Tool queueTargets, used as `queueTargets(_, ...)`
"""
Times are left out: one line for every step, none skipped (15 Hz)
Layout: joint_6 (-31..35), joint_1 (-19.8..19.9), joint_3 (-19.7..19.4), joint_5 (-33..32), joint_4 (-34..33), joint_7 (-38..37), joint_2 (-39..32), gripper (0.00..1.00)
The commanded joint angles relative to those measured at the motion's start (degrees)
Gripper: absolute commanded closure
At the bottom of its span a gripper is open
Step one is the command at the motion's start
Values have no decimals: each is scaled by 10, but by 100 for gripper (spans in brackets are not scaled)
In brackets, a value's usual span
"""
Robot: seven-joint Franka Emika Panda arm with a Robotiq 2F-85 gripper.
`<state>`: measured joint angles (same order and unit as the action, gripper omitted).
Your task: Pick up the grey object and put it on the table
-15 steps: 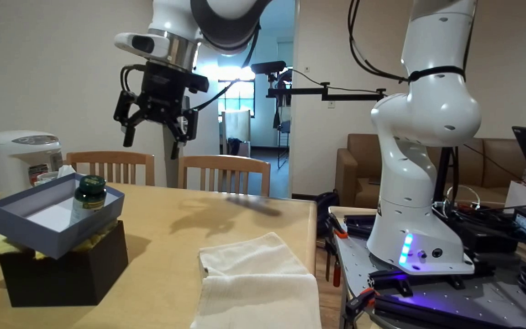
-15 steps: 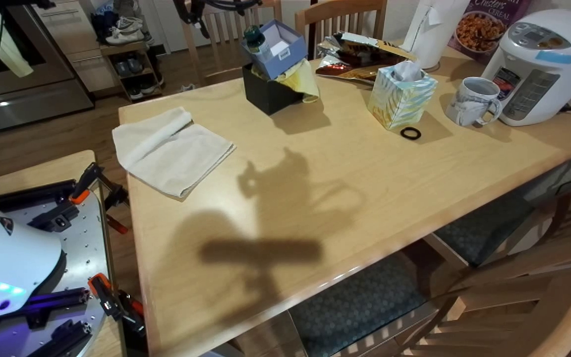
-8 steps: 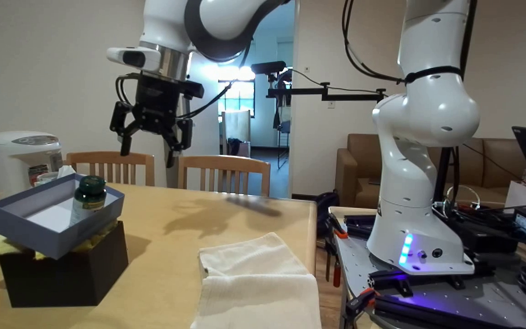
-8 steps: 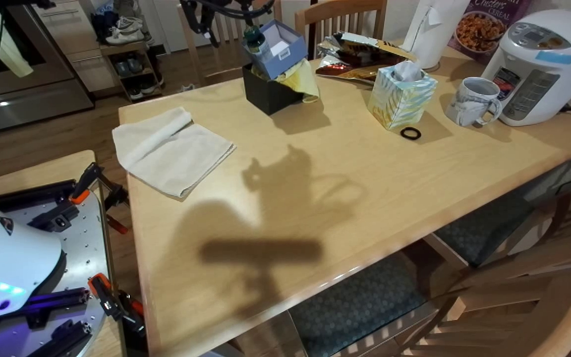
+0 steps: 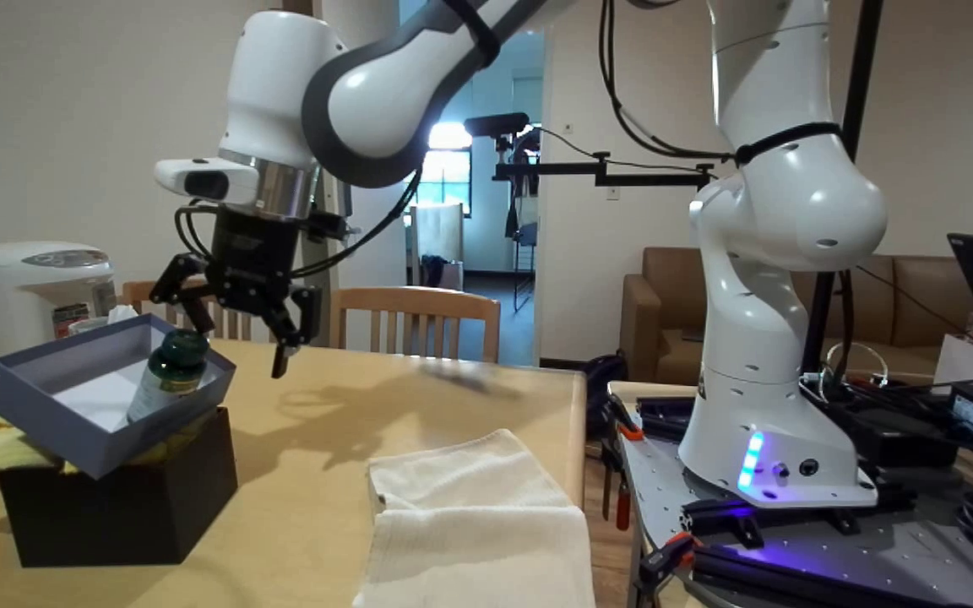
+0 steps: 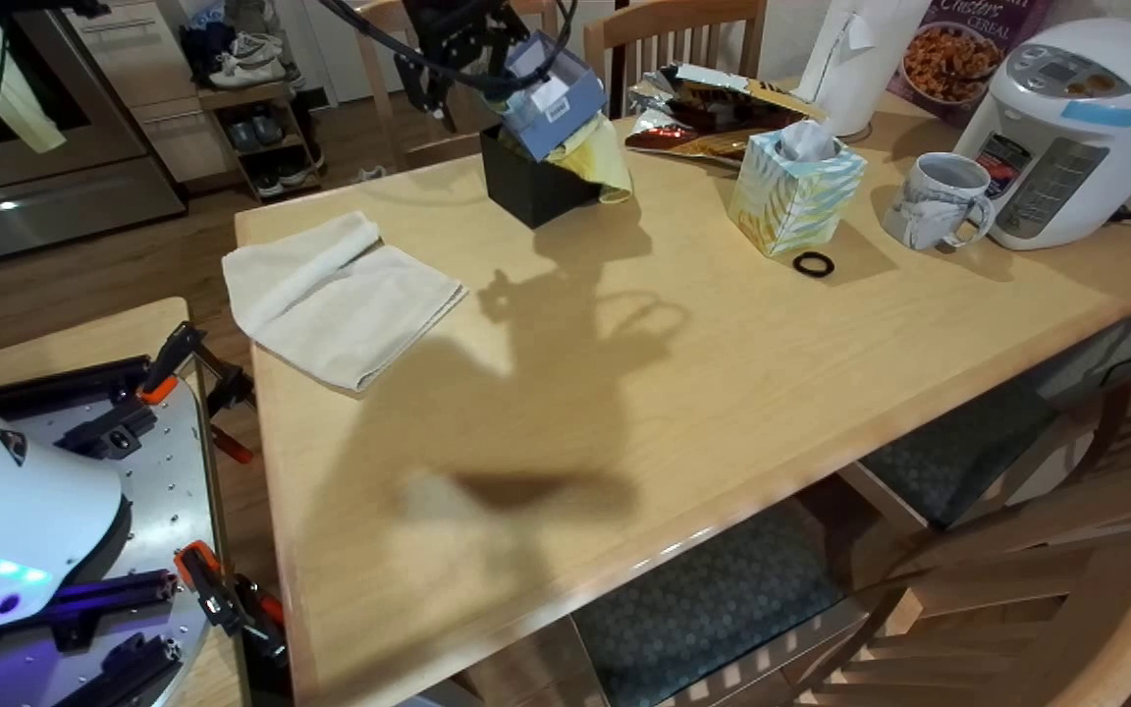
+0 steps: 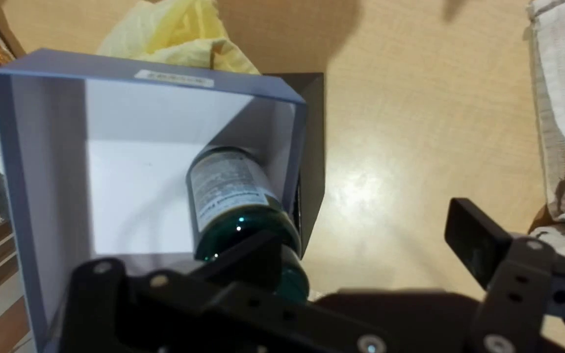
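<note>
Now, grey-blue square cardboard tray (image 5: 43, 420): we find it slightly shifted since a moment ago, tilted atop a black cardboard box (image 5: 89, 523) at a long edge of the light-brown wooden table (image 6: 772, 363).
Dark-green round bottle (image 7: 231, 196): inside the tray, leaning further.
Black two-fingered gripper (image 5: 240, 341): lower than before, fingers spread apart, one just beside the bottle's cap (image 5: 186, 346); whether touching, we cannot tell.
Folded cream cloth towel (image 6: 350, 304): unmoved, at that edge's robot-side corner.
</note>
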<state>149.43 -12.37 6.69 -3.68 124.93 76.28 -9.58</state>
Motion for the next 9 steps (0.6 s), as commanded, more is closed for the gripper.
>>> queueTargets(-1,21,22,-7,-4,-6,0,0)
queueTargets(-2,20,22,-6,-4,-5,3,0)
queueTargets(-3,20,23,-6,-4,-5,6,0)
queueTargets(-3,20,23,-6,-4,-5,6,0)
queueTargets(-3,20,23,-6,-4,-5,6,0)
queueTargets(-3,20,23,-6,-4,-5,6,0)
queueTargets(-3,20,23,-6,-4,-5,6,0)
queueTargets(-3,20,23,-6,-4,-5,6,0)
queueTargets(-3,20,23,-6,-4,-5,6,0)
